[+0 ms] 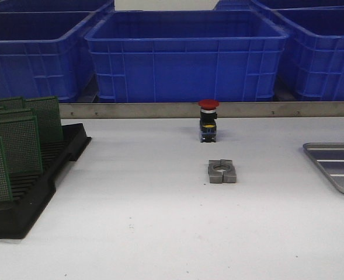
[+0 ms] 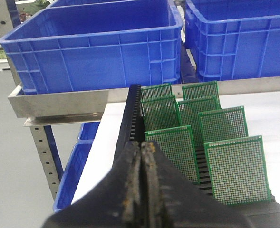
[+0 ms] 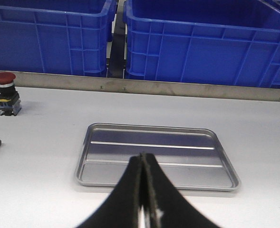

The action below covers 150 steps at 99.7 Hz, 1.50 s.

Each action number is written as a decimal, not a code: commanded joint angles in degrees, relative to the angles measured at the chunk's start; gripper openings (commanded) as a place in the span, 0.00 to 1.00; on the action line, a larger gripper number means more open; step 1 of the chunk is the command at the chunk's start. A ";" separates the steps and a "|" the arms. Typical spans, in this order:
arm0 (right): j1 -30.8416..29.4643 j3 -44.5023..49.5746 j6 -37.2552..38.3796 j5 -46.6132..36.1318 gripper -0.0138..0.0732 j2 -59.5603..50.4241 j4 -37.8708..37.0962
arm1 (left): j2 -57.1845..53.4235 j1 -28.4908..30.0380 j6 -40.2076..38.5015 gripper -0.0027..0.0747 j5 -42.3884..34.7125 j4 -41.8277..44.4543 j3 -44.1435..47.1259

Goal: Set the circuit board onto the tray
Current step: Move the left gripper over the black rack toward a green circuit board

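Observation:
Several green perforated circuit boards [image 1: 21, 143] stand upright in a black slotted rack [image 1: 49, 175] at the table's left; they also show in the left wrist view [image 2: 237, 168]. The silver-grey tray [image 1: 338, 163] lies empty at the right edge, and it shows whole in the right wrist view [image 3: 154, 156]. My left gripper [image 2: 143, 147] is shut and empty, over the near end of the rack [image 2: 130, 118]. My right gripper [image 3: 142, 156] is shut and empty, just in front of the tray. Neither gripper shows in the front view.
A red-capped push button [image 1: 208, 120] stands at the middle back, and a grey metal clamp block [image 1: 222, 171] lies in front of it. Large blue bins [image 1: 186, 55] line a shelf behind a metal rail [image 1: 160, 109]. The table's left edge drops off beside the rack [image 2: 90, 156].

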 commanded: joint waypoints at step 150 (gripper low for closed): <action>-0.33 -0.03 -0.01 -4.59 0.09 -1.33 -0.70 | 41.02 -0.07 0.05 0.06 25.30 -3.98 -46.78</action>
